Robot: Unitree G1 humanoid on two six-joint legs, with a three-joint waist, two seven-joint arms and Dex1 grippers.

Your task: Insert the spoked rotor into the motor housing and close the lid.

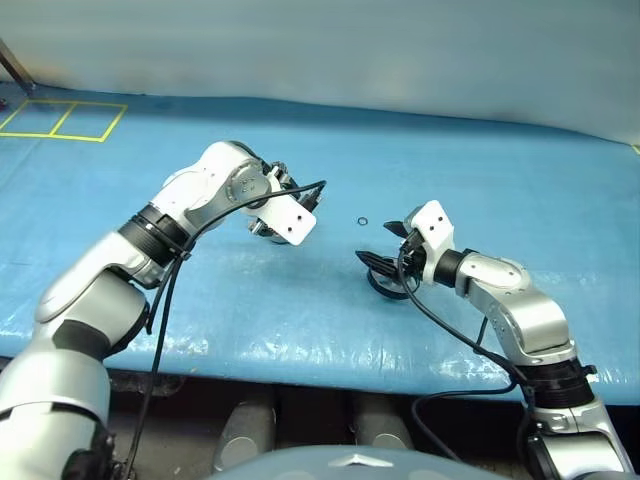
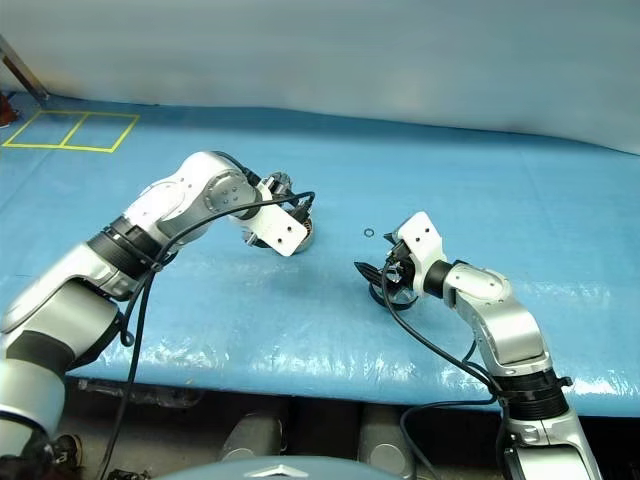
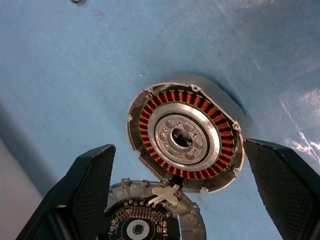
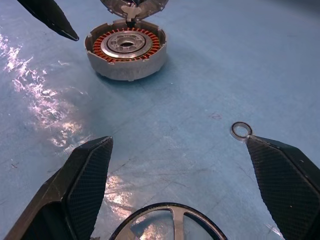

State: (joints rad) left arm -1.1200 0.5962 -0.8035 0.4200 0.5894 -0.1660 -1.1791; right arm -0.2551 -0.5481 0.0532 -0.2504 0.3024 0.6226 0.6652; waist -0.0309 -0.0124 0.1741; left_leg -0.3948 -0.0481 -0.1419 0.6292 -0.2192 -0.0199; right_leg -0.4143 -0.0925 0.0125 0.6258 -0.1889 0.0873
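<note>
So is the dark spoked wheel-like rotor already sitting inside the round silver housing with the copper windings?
No. The copper-wound silver housing holds just its silvery centre, while the dark spoked rotor lies on the blue table cover between the right gripper's fingers.

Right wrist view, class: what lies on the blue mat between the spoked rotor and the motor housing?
Nothing. In the right wrist view, bare blue mat runs from the spoked rotor to the motor housing. The small washer ring lies off to one side.

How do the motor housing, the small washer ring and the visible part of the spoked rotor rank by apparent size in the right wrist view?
1 or 2. Spoked rotor: cut off by the picture edge and nearest, so unsure against the housing.
1 or 2. Motor housing.
3. Washer ring, clearly smallest.
</note>
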